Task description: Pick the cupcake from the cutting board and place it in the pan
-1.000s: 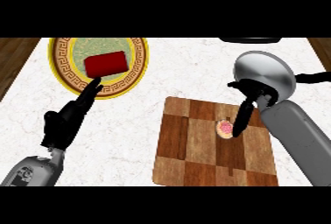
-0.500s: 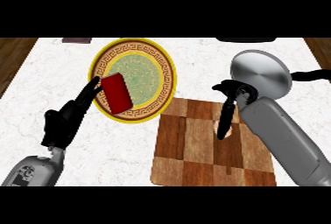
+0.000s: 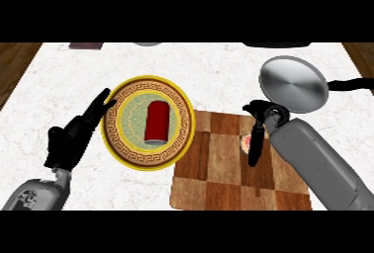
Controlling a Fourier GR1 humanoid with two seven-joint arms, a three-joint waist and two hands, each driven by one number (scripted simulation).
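On the white marbled bench (image 3: pixel 219 69) lies a checkered wooden cutting board (image 3: pixel 219 168), and near its middle sits the cupcake (image 3: pixel 248 144), pink on top and mostly hidden behind the right hand (image 3: pixel 258 129). That hand comes in over the board from its grey forearm (image 3: pixel 314 163), with its dark fingers (image 3: pixel 254 153) pointing down and held close together against the cupcake's side; whether they actually pinch it cannot be told from this view. Just beyond the board, at the upper right, rests the round grey pan (image 3: pixel 292 84), its black handle (image 3: pixel 349 84) reaching toward the right edge. To the left of the board is a round plate (image 3: pixel 124 143) with a yellow rim and a brown meander band, its edge overlapping the board's left side, and a dark red can-like cylinder (image 3: pixel 156 122) lies in its middle. The left hand (image 3: pixel 73 136) shows beside the plate's left rim, its fingers straight and slightly spread, fingertips touching or nearly touching the rim.
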